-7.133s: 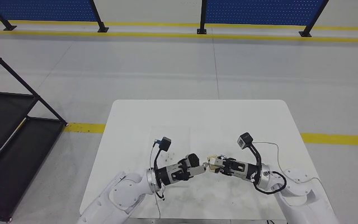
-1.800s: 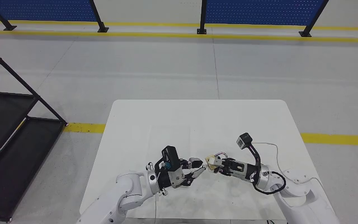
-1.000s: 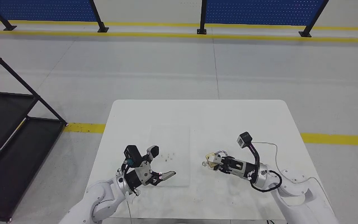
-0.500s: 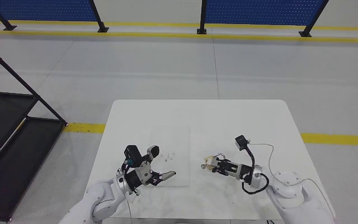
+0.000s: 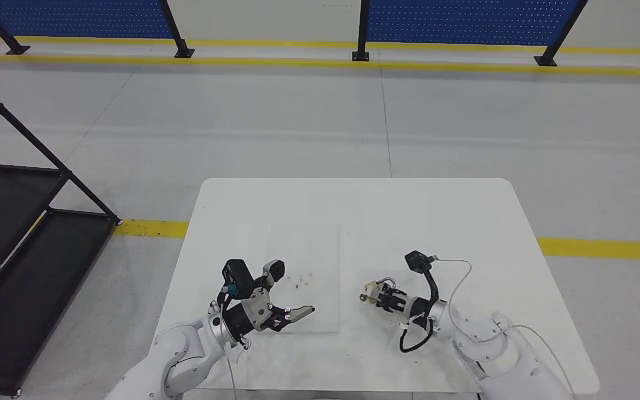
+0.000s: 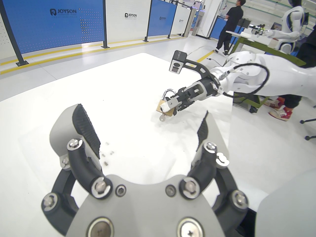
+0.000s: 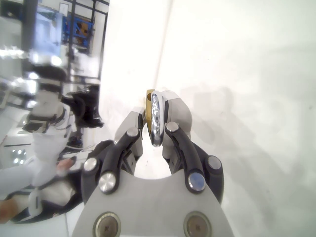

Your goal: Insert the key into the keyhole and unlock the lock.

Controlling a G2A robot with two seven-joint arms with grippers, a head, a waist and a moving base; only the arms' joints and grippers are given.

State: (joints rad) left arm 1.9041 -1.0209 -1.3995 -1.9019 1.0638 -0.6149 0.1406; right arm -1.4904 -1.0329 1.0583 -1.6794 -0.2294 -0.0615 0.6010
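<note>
Right gripper [image 5: 375, 295] pinches the lock [image 7: 156, 114], key [image 6: 162, 118] stuck in it. Left gripper [image 5: 287, 291] gapes, well apart. Specks [image 6: 106, 154] dot the desk [image 5: 300, 210] beside it.

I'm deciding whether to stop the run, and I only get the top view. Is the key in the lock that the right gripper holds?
Observer: Yes. The left wrist view shows the key in the lock, its head sticking out of the end away from the shackle.
Operator: How is the lock held?
Observer: The right gripper is shut on its brass body, with the shackle sticking up above the fingers.
Operator: Anything in the other gripper?
Observer: No. The left gripper is open and holds nothing.
</note>
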